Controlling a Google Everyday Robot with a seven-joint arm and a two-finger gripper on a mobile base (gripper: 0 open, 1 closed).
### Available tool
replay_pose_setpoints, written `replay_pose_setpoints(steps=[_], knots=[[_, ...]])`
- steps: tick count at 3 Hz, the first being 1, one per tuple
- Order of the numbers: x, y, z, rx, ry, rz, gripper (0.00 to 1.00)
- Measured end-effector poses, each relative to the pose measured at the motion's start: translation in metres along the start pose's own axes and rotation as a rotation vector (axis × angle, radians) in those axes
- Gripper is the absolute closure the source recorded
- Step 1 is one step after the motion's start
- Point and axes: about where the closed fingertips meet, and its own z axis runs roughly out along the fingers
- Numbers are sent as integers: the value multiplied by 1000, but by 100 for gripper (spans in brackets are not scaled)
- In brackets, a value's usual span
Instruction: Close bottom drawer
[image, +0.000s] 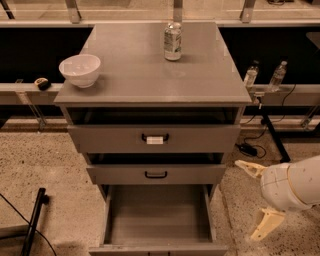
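The bottom drawer (157, 216) is pulled far out of the grey cabinet, its deep plain grey tray empty; its front edge runs along the picture's lower edge and its handle is out of view. My gripper (256, 199) is to the right of the drawer, low beside the cabinet, apart from it. Its two cream fingers are spread wide, one pointing up-left (248, 168), one pointing down (263, 226). It holds nothing.
The middle drawer (156, 174) with a black handle and the top drawer (155, 138) with a white-tagged handle stand slightly out. On the cabinet top (150, 75) are a white bowl (80, 70) and a can (173, 41). Two bottles (263, 76) and cables are behind right; a black pole (34, 220) lies left.
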Motion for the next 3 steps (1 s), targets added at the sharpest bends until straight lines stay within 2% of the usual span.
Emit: replay_pose_setpoints(steps=[1,2,3], knots=[[-3,2,19,-72,-48,-24,0],[-1,33,82,-144,-196,-16,0],[15,36,142,-42,-344,40,0]])
